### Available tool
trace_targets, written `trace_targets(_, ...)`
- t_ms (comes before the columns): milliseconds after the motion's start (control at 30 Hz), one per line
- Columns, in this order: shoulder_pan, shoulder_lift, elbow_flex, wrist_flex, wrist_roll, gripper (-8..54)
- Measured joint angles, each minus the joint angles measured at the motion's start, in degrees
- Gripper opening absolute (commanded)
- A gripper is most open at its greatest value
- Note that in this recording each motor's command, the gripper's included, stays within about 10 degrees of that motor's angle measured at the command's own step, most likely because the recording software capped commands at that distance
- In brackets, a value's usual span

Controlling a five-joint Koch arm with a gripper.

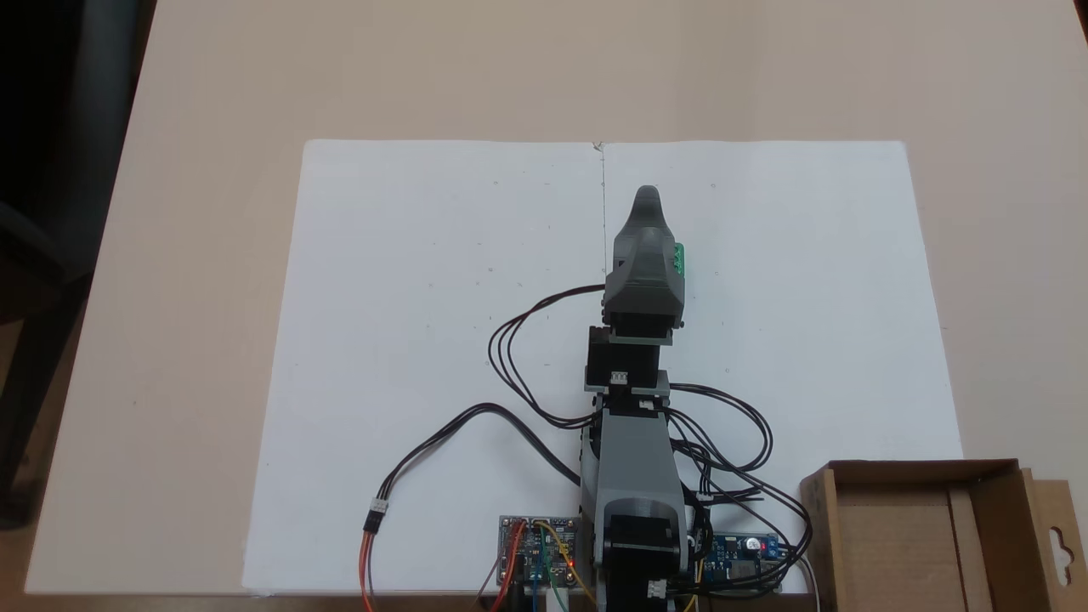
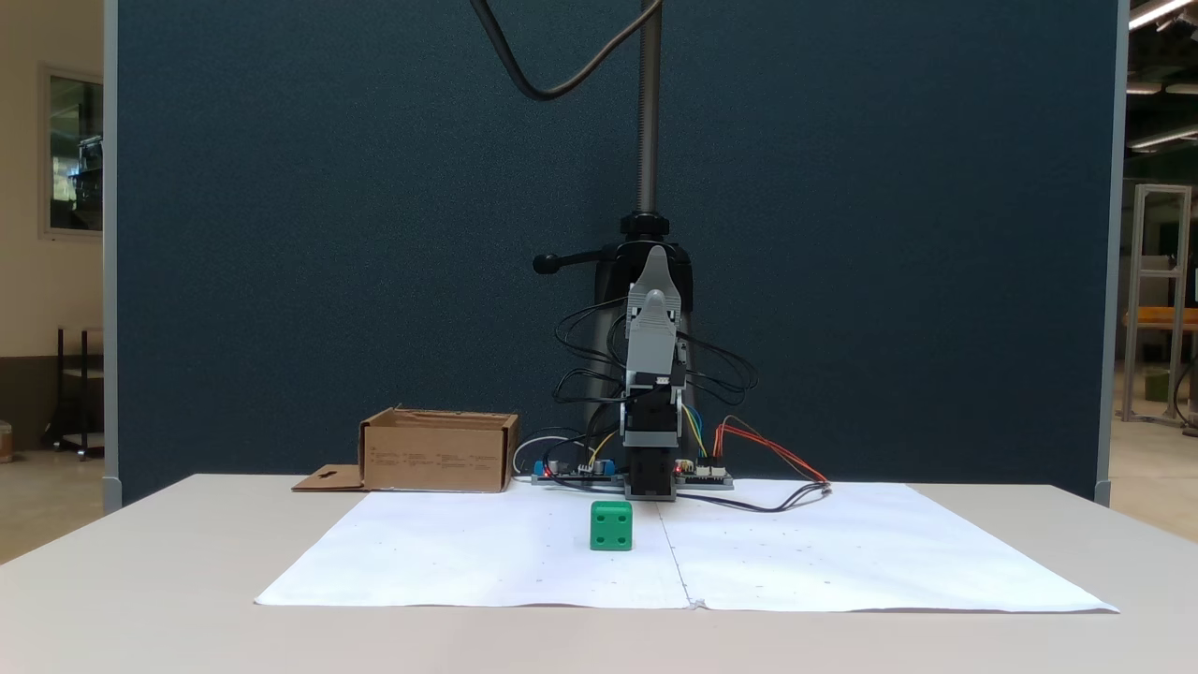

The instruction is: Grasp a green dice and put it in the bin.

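Claw [image 2: 655, 281] above green dice [image 2: 611, 525]; bin [image 1: 901, 544] apart.

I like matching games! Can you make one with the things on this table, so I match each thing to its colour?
Things:
1. small plastic cube dice
2. shallow cardboard box bin
3. big flat paper sheet
4. pointed plastic robot claw

Colours:
A. white
B. grey
C. green
D. brown

Pairs: 1-C, 2-D, 3-A, 4-B
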Motion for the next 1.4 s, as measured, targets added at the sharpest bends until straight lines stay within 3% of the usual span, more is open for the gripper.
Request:
trace_targets(767,0.09,0.0,0.0,0.79,-0.88,43.2)
trace_targets(867,1.49,0.0,-0.7,13.18,-1.23,43.3)
trace_targets(1133,1.14,-0.53,-25.58,41.75,-4.31,43.2)
trace_targets(1400,0.97,-8.61,-46.76,70.66,-4.13,43.2)
